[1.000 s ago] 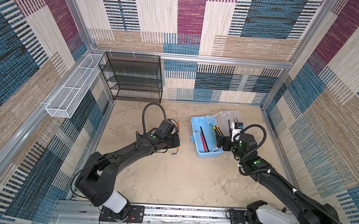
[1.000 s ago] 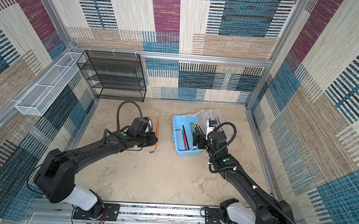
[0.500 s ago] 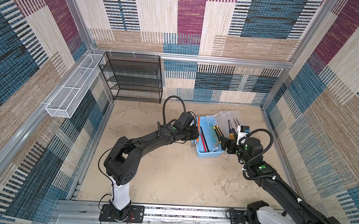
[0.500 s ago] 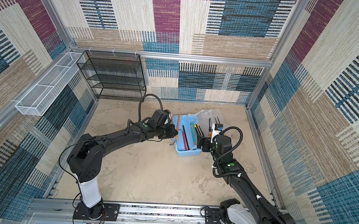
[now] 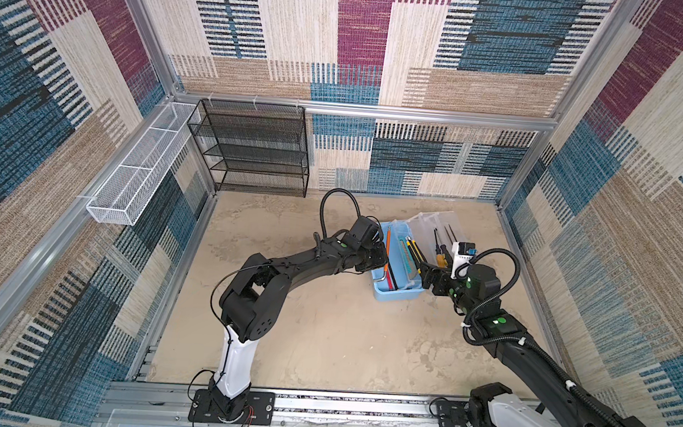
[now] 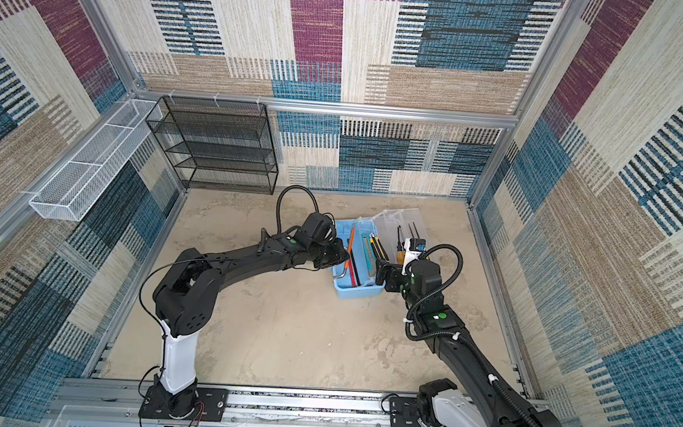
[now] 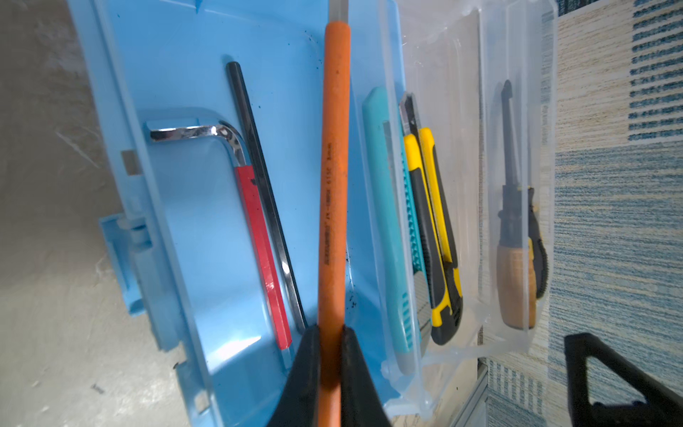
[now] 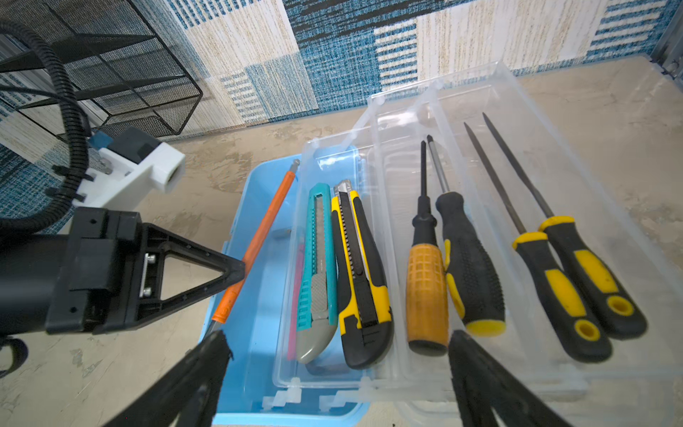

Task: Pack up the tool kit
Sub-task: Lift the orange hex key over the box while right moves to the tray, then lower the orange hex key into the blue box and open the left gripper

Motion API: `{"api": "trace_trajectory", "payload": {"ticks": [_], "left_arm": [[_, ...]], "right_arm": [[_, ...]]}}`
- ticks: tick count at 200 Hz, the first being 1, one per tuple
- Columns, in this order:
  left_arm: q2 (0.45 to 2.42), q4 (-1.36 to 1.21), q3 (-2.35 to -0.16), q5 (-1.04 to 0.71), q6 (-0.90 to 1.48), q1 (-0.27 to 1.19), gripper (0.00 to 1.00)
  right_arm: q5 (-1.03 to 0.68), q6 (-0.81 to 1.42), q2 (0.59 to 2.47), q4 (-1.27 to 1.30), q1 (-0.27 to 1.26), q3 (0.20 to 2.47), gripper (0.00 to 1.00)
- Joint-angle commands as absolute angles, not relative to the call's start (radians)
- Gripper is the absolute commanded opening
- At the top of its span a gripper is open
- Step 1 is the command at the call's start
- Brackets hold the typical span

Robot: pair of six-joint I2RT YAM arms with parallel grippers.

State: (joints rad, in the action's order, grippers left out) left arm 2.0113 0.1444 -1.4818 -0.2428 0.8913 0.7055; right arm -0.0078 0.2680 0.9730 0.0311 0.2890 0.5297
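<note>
The tool kit (image 5: 398, 295) sits on the sandy-beige tabletop (image 5: 321, 338), at about two o'clock from its middle in both top views. It is a smooth, light blue plastic box with rounded corners and its top uncovered. A clear, glossy moulded tray (image 8: 373, 122) of long troughs rests on its three o'clock half and overhangs that side. Whether the outer troughs belong to a tray or to an opened lid I cannot tell.

On the blue bottom lie a chrome L-shaped hex key (image 7: 192, 132) with a red sleeve and a slim black hex key (image 7: 258, 166) touching it. The nearest trough holds a ribbed teal utility knife (image 8: 318, 258) and a yellow-and-black utility knife (image 8: 360, 281) side by side. Further troughs hold an orange-handled screwdriver (image 8: 427, 292), a knobbly black-handled screwdriver (image 8: 473, 266) and two thin pointed tools (image 8: 554, 284) with black-and-yellow grips. In the left wrist view these are smeared behind the cloudy plastic.

The left gripper (image 7: 330, 329) is clamped on a long orange-sleeved hex key (image 7: 334, 166), held lengthwise over the box's nine o'clock half. The key's lower end is hidden behind the jaws, and its bare steel tip is cut off by the frame edge. The right gripper (image 8: 340, 338) stands spread wide at the box's three o'clock side, holding nothing. Whether one of its fingers brushes the key's steel end I cannot tell.
</note>
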Motion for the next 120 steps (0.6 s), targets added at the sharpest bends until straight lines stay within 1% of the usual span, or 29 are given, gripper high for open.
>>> {"api": "trace_trajectory", "payload": {"ticks": [1,51,120], "left_arm": [[2.042,0.080,-1.505,-0.258,0.933,0.709,0.00],[2.077,0.040,-1.477,-0.222,0.983,0.710,0.00],[2.098,0.035,-1.493,-0.234,0.993,0.711,0.00]], "right_arm": [[-0.006,0.278,0.968,0.038,0.288,0.526,0.94],[0.001,0.284,0.965,0.034,0.286,0.518,0.95],[0.007,0.286,0.962,0.035,0.284,0.509,0.95]]}}
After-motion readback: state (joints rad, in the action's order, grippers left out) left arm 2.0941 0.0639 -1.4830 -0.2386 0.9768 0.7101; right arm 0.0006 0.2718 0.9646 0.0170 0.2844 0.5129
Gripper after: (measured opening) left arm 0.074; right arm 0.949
